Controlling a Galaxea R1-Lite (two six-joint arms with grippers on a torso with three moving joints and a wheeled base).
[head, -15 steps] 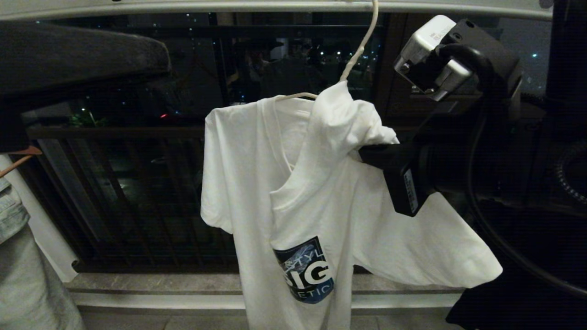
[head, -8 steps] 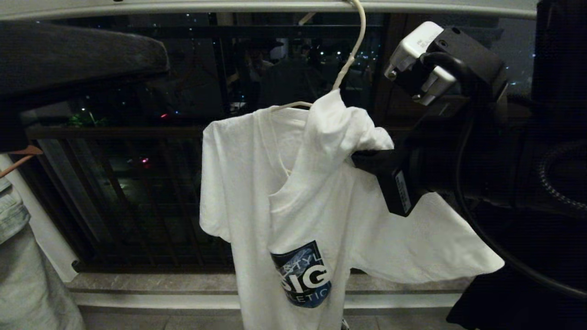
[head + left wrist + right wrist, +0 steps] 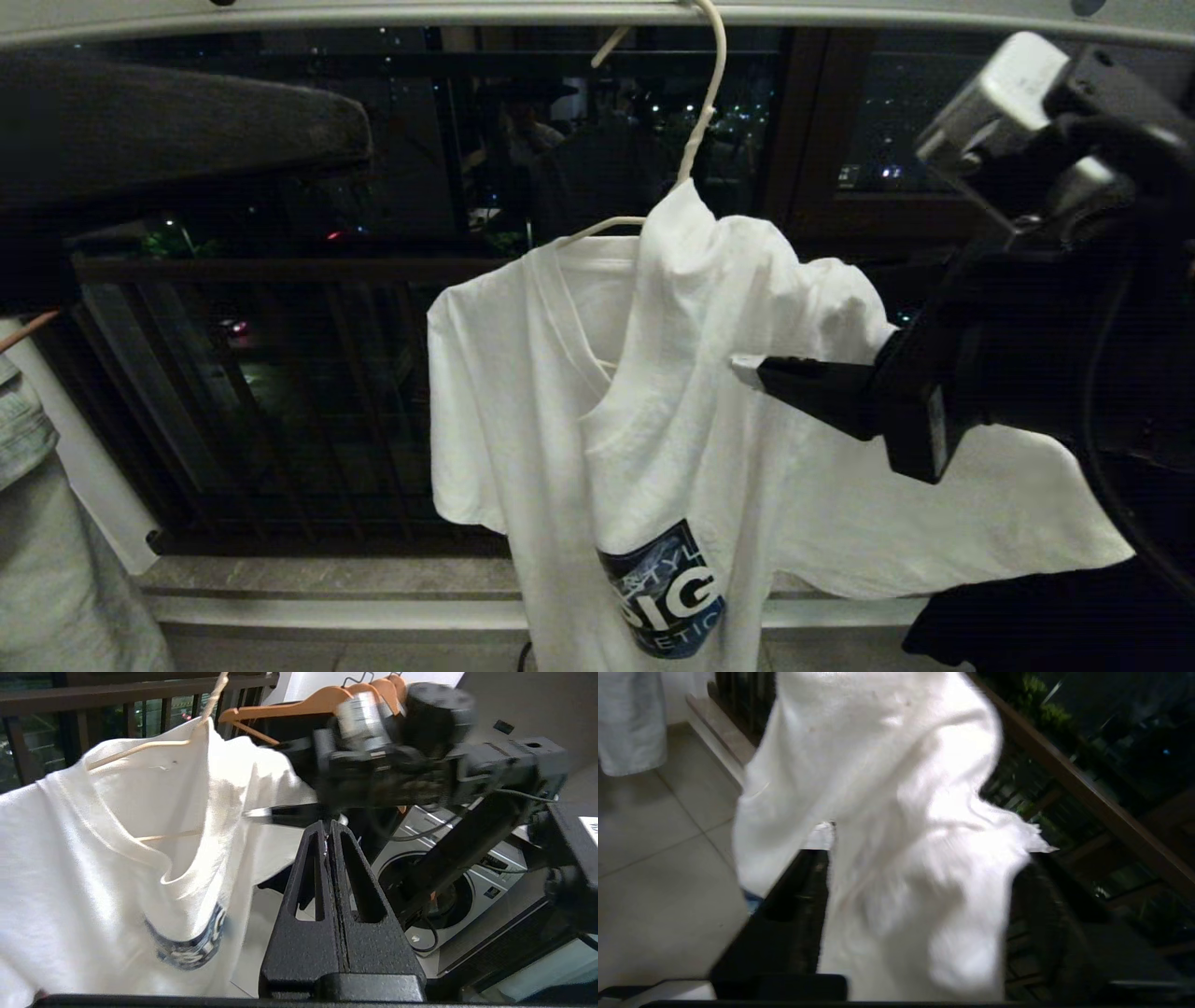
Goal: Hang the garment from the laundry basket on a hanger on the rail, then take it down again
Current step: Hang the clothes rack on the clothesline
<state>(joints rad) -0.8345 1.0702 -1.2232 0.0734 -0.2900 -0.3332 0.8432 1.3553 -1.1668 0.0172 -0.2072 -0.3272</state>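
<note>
A: So, what could go wrong from here?

B: The T-shirt (image 3: 672, 420) hangs lopsided on the wire hanger (image 3: 695, 121), which hooks over the rail (image 3: 467, 13). One hanger arm shows bare at the neckline, and the shoulder on the robot's right is bunched up near the hanger's neck. My guess is the shirt could slide off toward that side, or the hanger could swing and unhook if the cloth gets tugged.

A: And the right gripper (image 3: 747, 366)?

B: Its fingers are spread apart, with cloth draped between them in the right wrist view. Nothing looks pinched, but a fold could snag on a finger if the arm pulls away.

A: The other one?

B: The left gripper (image 3: 329, 826) is pressed together on nothing, just beside the shirt.

A: How does the shirt look?

B: White, short-sleeved, creased, with a dark blue print low on the front.
</note>
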